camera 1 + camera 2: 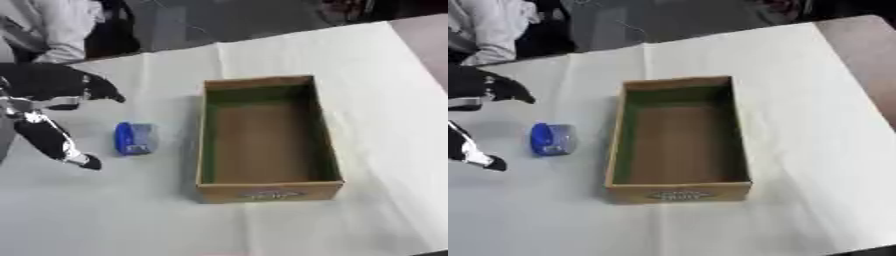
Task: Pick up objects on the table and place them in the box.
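My left hand [48, 107] hangs at the table's [376, 100] left edge, fingers and thumb spread apart, holding nothing. Just right of it lies a small blue item [133, 138], maybe a container on its side, beside the open box [262, 192].

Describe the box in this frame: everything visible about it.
The box is an open-topped rectangular carton, brown cardboard by its look, with greenish inner walls and a bare brown floor. Nothing lies inside. A small printed label marks its near end wall; it cannot be read. It stands flat on the white-covered table, long side running away from the camera. Nothing touches it: the blue object lies apart to its left.
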